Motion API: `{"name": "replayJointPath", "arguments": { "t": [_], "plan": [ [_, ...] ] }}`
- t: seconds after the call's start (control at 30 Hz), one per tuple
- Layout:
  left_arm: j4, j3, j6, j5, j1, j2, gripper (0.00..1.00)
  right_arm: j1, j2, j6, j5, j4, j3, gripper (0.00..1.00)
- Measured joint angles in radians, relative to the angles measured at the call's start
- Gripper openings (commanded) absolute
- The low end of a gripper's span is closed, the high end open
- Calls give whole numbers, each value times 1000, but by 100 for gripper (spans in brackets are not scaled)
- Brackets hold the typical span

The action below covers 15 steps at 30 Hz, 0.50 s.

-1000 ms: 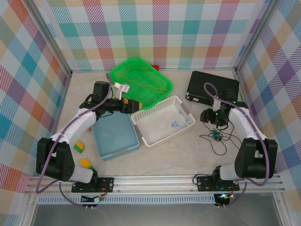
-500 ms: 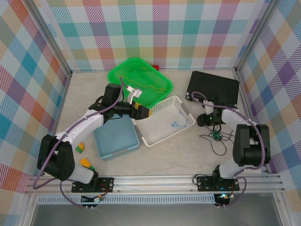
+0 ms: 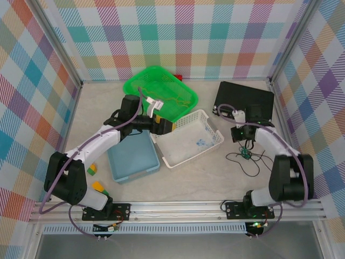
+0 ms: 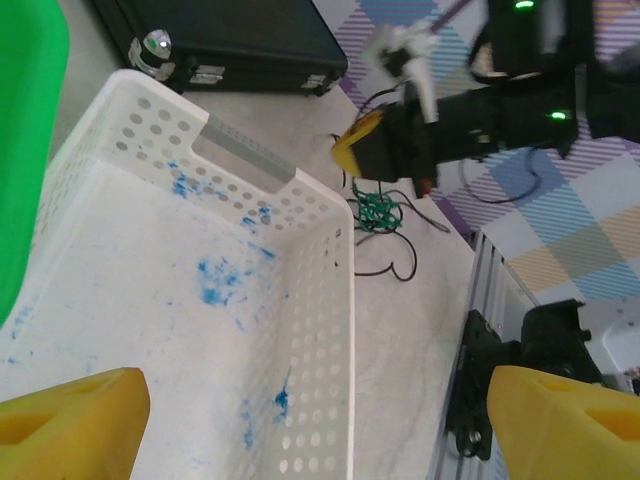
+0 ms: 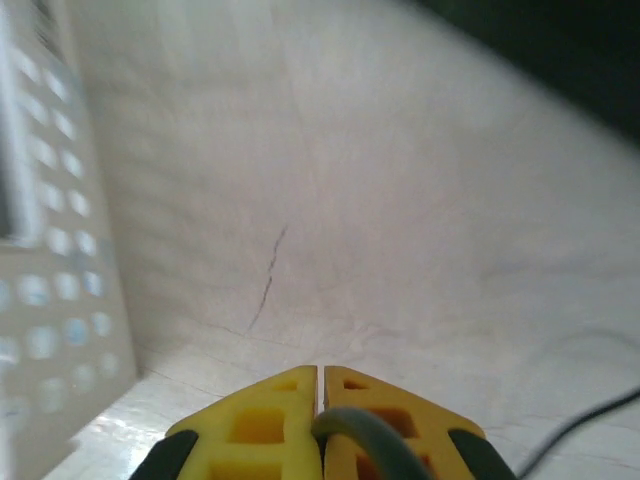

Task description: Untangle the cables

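The cables (image 3: 246,156) lie on the table right of the white basket: a small dark green knot with thin black loops (image 3: 249,168) trailing toward the front. From the left wrist the green knot (image 4: 375,208) sits just under my right gripper's yellow fingertips (image 4: 352,150), with a black strand (image 4: 400,268) beside it. My right gripper (image 3: 237,133) (image 5: 320,385) is shut, and a dark green strand (image 5: 365,432) comes out of the seam between its fingers. My left gripper (image 3: 168,127) (image 4: 320,430) hangs wide open over the white basket's rim, holding nothing.
The white perforated basket (image 3: 211,127) stands mid-table, its wall (image 4: 320,330) right under my left gripper. A green basket (image 3: 161,94) is behind it, a blue tray (image 3: 132,156) to its left, a black case (image 3: 243,100) at back right. Small toy blocks (image 3: 92,169) lie front left.
The right gripper has closed, from half open to shut, and its arm has shifted above the cable knot. The left arm swung right to the white basket, then stayed.
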Motion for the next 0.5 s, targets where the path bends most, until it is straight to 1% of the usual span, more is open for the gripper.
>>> {"name": "replayJointPath", "arguments": {
  "t": [0.07,0.17,0.37,0.5],
  "plan": [
    [36,0,-17,-27,-12,3,87,-7,-76,0,-5,0,18,0],
    [84,7,-34,-67,-36,10,86,-20,-142,0,-16,3,68,0],
    [114,90,-35,-136,-87,69,86,-57,-199,3,-57,1,190,0],
    [146,119,-24,-150,-121,82,87,-65,-222,21,-97,-17,275,0]
  ]
}}
